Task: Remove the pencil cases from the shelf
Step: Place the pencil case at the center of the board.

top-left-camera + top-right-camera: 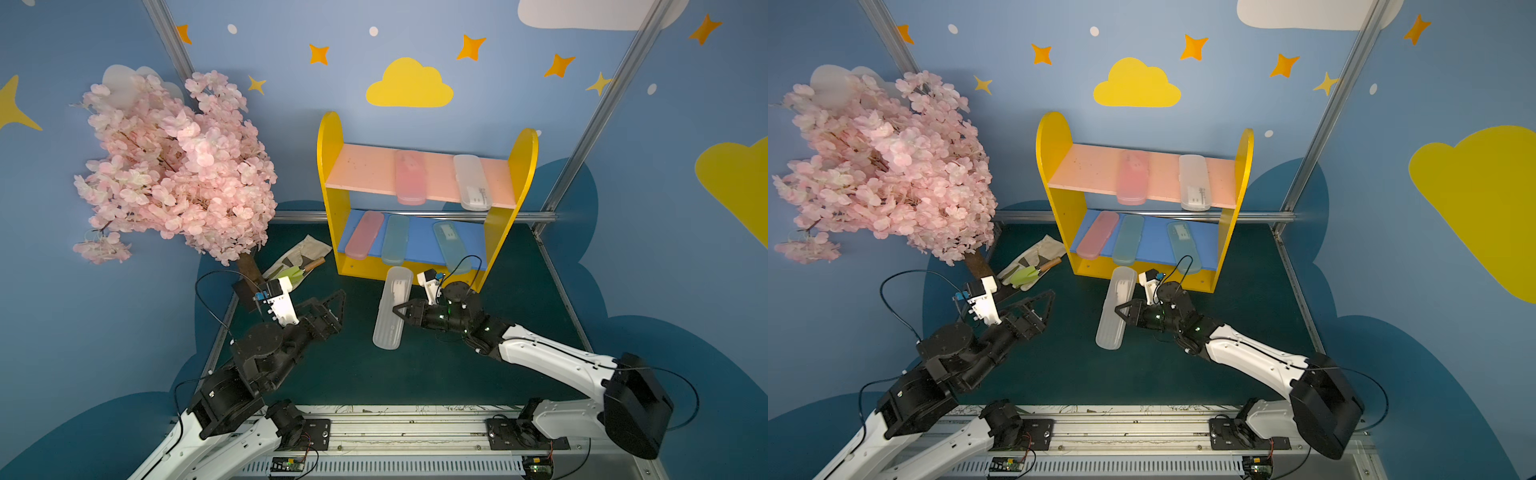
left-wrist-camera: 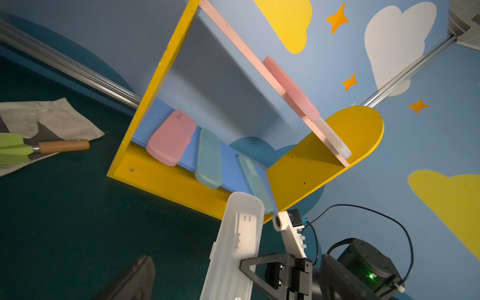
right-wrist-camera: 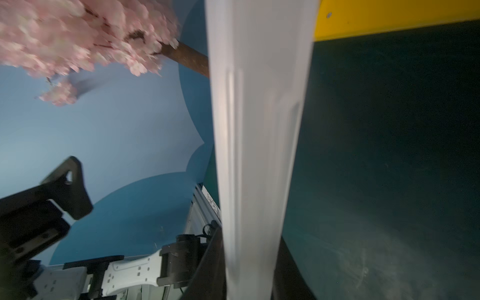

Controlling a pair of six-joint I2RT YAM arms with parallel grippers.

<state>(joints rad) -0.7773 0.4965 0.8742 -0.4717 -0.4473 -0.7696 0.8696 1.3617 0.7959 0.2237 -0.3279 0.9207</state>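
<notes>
shelf (image 1: 332, 174): 5 cases (image 1: 410, 178) (2 top) | R grip (image 1: 397, 310) clamps white case (image 1: 388, 332) | L grip (image 1: 337, 311) spread, empty

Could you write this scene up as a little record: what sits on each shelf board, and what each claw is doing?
Shelf top board: top pink case, top white case
Bottom board: bottom pink case, plain blue case, labelled blue case
Right claw: shut on held white case, off the shelf
Left claw: open, empty
Cases on shelf: five
</notes>
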